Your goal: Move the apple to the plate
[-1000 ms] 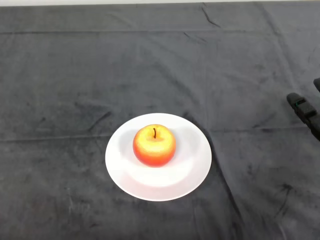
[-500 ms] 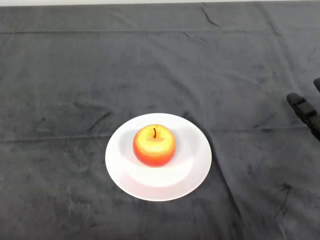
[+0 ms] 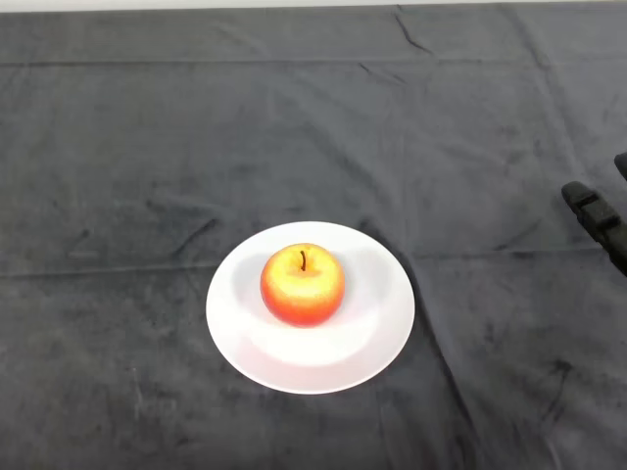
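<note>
A red and yellow apple (image 3: 302, 285) stands upright, stem up, on a round white plate (image 3: 372, 338). It rests slightly up and left of the plate's middle. The plate lies on the dark cloth, a little below the centre of the head view.
The dark cloth (image 3: 147, 147) covers the whole table and shows a few creases. A black object (image 3: 596, 217) juts in at the right edge, well apart from the plate.
</note>
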